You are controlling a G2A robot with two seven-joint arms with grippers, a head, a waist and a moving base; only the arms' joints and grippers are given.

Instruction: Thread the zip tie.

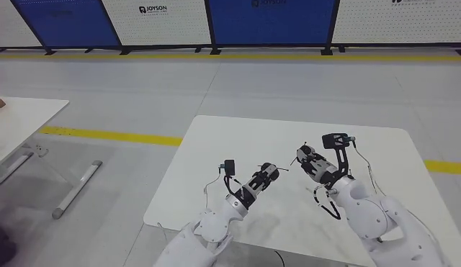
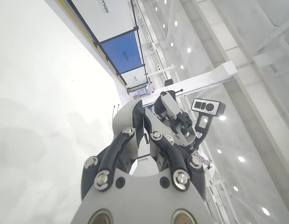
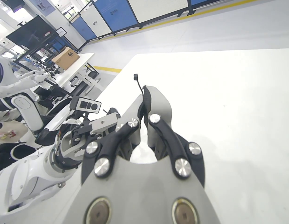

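right gripper (image 3: 144,91): fingers clamped on the black zip tie (image 3: 136,77), its head poking past the tips.
zip tie: held over the middle of the desk (image 1: 238,137).
left gripper (image 2: 141,108): fingers together, near the right gripper.

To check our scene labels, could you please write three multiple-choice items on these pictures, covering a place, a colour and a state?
1. Where is the zip tie? A in a drawer; B in the right gripper; C on a hook.
2. What colour is it? A white; B blue; C black.
3. The right gripper is: A wide open; B shut on the tie; C half open, empty.
Answers: B, its strap runs between the fingers; C, head and strap are black; B, the pads press the strap.
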